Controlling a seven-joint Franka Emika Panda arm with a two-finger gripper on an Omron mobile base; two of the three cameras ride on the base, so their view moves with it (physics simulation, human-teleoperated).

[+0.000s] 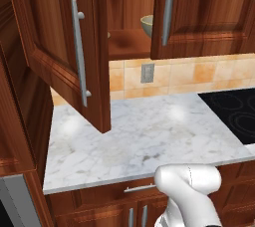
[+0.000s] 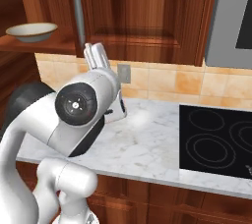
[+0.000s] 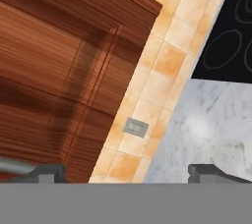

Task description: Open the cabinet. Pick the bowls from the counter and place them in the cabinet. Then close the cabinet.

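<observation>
- Cabinet (image 1: 129, 17): reddish-brown wood, across the top of the left base view. Its left door (image 1: 60, 47) hangs wide open with a long silver bar handle (image 1: 79, 54); its right door (image 1: 199, 14) sits at upper right, also with a silver bar handle (image 1: 168, 12). Between them the wooden shelf shows. No brand or writing readable.
- Bowl, olive-tan (image 1: 147, 26): on the cabinet shelf, upper centre of the left base view, half hidden by the right door's edge.
- Bowl, shallow, pale rim (image 2: 31, 31): on the cabinet shelf, upper left of the right base view.
- Counter (image 1: 134, 136): white marble with grey veining, across the middle of the left base view; no bowl on it.
- Wall outlet (image 1: 147, 72): grey plate on the tan tile backsplash, centre of the left base view. No label legible.
- Stovetop (image 2: 216, 142): black, with faint ring outlines, right of the right base view, flush beside the counter. No markings readable.
- Gripper (image 3: 125, 171): two dark fingertips at the bottom of the hand view, set wide apart, nothing between them. A silver bar crosses just beside the left tip (image 3: 47, 172) at lower left; contact cannot be told. Ahead lie the cabinet door panel, tile and counter.
</observation>
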